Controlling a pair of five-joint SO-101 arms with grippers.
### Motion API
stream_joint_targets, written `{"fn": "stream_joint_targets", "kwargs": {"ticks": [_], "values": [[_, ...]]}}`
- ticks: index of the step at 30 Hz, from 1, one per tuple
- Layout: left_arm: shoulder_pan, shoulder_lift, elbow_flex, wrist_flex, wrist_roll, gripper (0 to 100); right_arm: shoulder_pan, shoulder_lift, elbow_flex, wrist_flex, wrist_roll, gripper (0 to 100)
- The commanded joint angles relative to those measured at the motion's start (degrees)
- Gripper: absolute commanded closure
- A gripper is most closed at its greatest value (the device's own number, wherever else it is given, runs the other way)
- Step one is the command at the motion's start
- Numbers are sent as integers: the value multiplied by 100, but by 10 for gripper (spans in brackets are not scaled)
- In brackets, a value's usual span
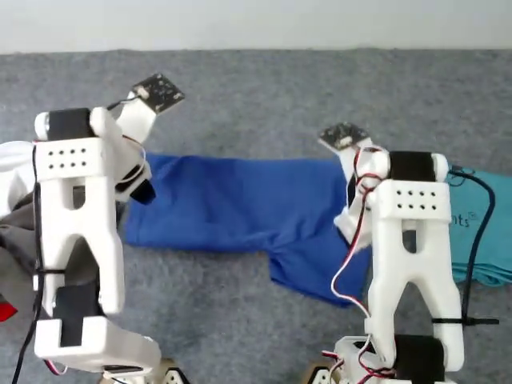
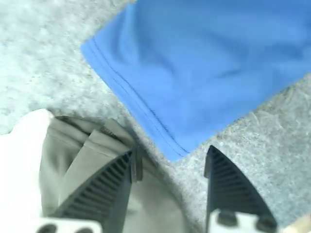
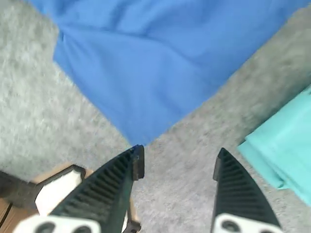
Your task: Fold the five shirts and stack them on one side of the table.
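Blue shirt lies flat across the middle of the grey table cover, between both arms. We see the left gripper with jaws apart and nothing between them, over the shirt's hemmed corner. It is just beside an olive-grey garment and a white garment. We see the right gripper part open and empty, above the opposite blue corner. A folded teal shirt lies near, apart from the blue.
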Motion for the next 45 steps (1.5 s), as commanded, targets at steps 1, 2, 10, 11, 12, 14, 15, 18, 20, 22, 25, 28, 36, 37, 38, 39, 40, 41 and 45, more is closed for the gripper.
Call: {"fn": "stream_joint_targets", "kwargs": {"ticks": [1,2,10,11,12,14,15,18,20,22,25,28,36,37,38,39,40,41,45], "values": [[18,-360,-66,123,62,791,-40,251,-492,-338,9,760],[18,-360,-40,114,70,793,-40,391,-554,-488,0,760],[105,325,365,-721,132,991,-40,1552,-633,-2343,-1064,904],[105,527,374,-818,308,986,-40,1692,-633,-2598,-1143,961],[97,721,365,-914,589,984,-22,1824,-633,-2826,-1187,998],[70,1064,356,-1108,1196,987,-4,2097,-633,-3090,-1222,961],[70,1196,356,-1143,1451,987,22,2229,-633,-3160,-1204,962],[149,1152,356,-1116,1943,987,154,2422,-633,-3152,-1204,992],[308,870,356,-1055,2066,987,321,2246,-747,-2774,-1222,989],[554,484,382,-1037,2084,987,470,1938,-993,-2185,-1222,989],[1099,62,391,-905,2084,987,804,1420,-1380,-1297,-1187,989],[1793,53,382,-738,2075,987,1332,866,-1582,-708,-1178,989],[3868,448,356,-659,2066,956,2985,-593,-1591,119,-563,987],[4141,501,356,-659,2066,925,3169,-716,-1591,171,-484,987],[4396,563,356,-659,2066,888,3354,-813,-1582,224,-413,987],[4633,624,356,-668,2084,852,3556,-919,-1582,268,-352,987],[4835,695,356,-686,2101,825,3749,-1007,-1574,268,-308,987],[5029,774,356,-703,2101,809,3943,-1077,-1574,268,-290,987],[5591,1196,347,-1011,2084,796,4470,-1209,-1574,268,-185,987]]}}
